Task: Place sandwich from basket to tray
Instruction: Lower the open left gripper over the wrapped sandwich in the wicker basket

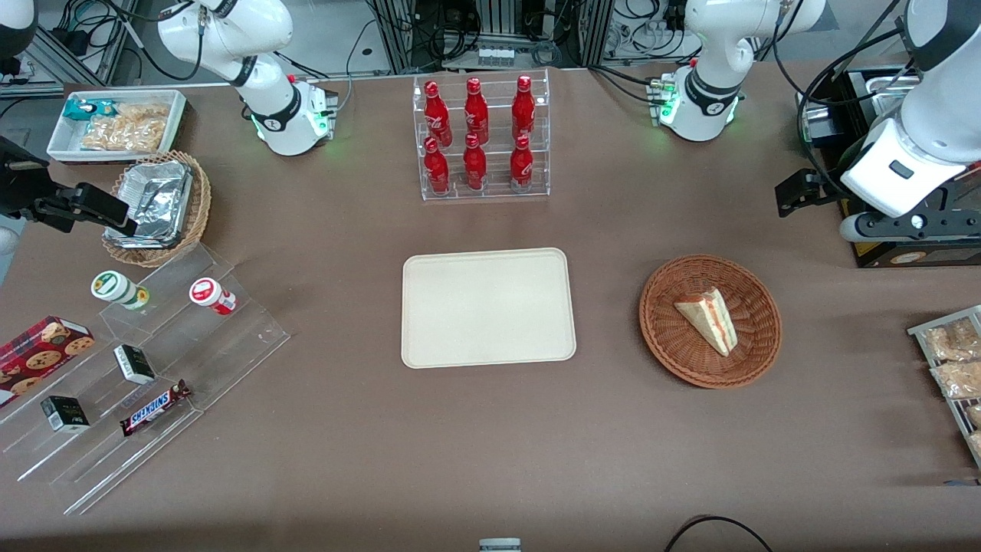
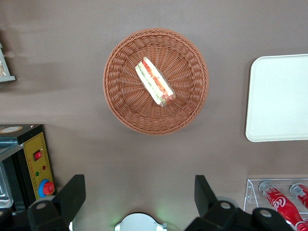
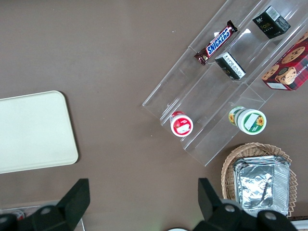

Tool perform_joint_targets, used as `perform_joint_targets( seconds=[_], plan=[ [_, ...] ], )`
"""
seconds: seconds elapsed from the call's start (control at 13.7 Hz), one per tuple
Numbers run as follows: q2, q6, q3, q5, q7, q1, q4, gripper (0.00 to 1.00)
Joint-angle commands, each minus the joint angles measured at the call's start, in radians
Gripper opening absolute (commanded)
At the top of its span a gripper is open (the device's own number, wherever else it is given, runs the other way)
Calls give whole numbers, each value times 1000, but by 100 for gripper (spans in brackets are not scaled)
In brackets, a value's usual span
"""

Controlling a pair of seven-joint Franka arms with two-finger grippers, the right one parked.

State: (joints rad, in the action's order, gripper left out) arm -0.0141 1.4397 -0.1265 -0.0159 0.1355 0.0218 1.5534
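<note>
The sandwich (image 1: 709, 318) (image 2: 155, 82), a pale bread wedge with red and green filling, lies in the round reddish-brown wicker basket (image 1: 674, 349) (image 2: 120, 96). The beige tray (image 1: 487, 307) (image 2: 281, 96) (image 3: 33, 130) lies flat beside the basket, toward the parked arm's end, with nothing on it. My left gripper (image 1: 801, 192) (image 2: 138, 192) hangs high above the table, farther from the front camera than the basket. It is open wide, with only bare tabletop between its fingers (image 2: 72, 197).
A clear rack of red bottles (image 1: 481, 138) (image 2: 284, 197) stands farther from the front camera than the tray. A black and yellow control box (image 1: 904, 249) (image 2: 36, 163) sits under the working arm. Snack packets (image 1: 954, 368) lie at that end.
</note>
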Motion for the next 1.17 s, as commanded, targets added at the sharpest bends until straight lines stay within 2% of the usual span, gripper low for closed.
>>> perform_joint_targets(
  seconds=[0.0, 0.44, 1.1],
  plan=[
    [-15, -1, 4, 13, 19, 7, -18, 100],
    [-86, 56, 4, -1, 18, 7, 68, 100],
    [-86, 569, 7, -6, 41, 7, 520, 100]
  ],
)
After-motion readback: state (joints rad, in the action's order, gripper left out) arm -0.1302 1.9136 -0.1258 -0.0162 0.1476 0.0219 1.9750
